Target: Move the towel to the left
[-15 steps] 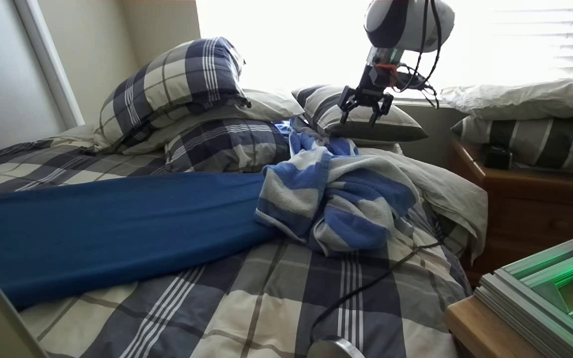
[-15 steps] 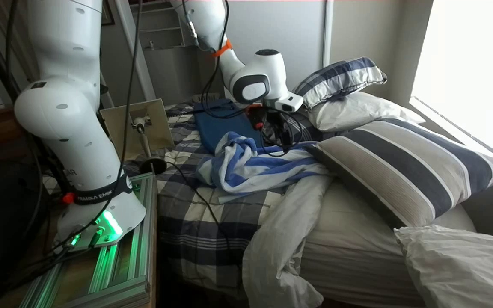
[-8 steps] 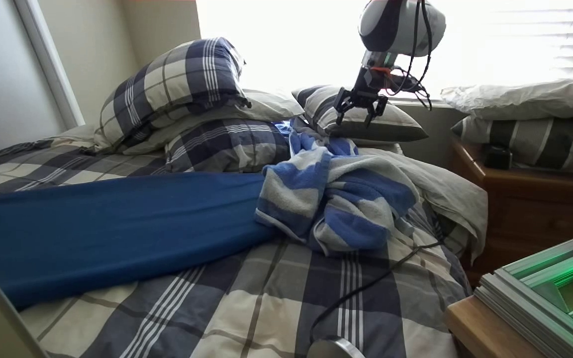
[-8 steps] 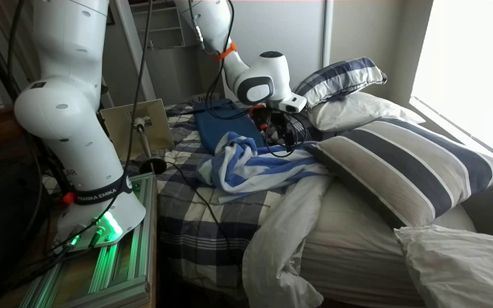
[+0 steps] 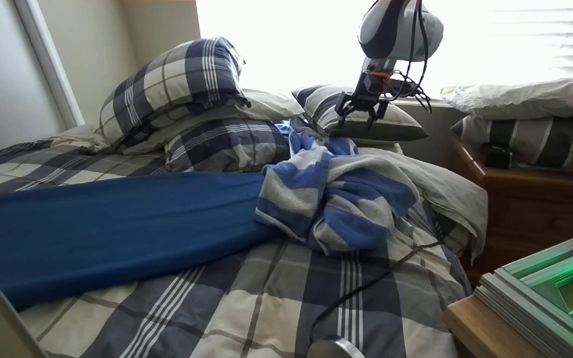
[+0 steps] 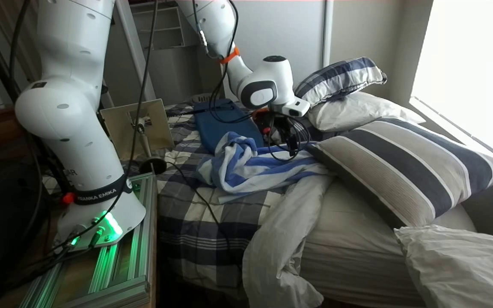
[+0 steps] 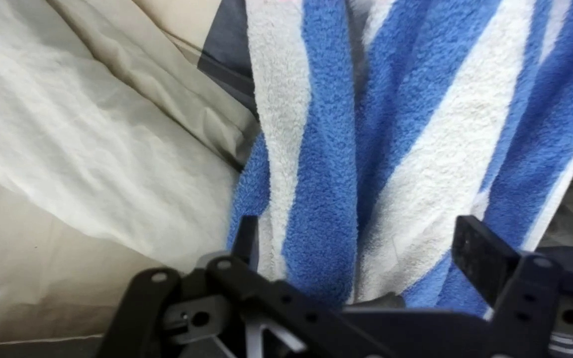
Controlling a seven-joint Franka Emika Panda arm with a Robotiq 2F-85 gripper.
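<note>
My gripper (image 7: 356,237) hangs over the towel (image 7: 430,149), fingers spread wide and grasping nothing. In an exterior view the towel lies rumpled on the bed (image 6: 353,256), its long axis running from a bunched end near the blue board (image 6: 223,130) to a narrower end at the striped pillow (image 6: 400,167), where I cannot tell whether it is tucked under. White cloth (image 6: 289,231) lies against one long edge and drops over the bed's side, while plaid cover (image 6: 182,209) spreads past the bunched end, crossed by a dark cord (image 6: 208,206).
</note>
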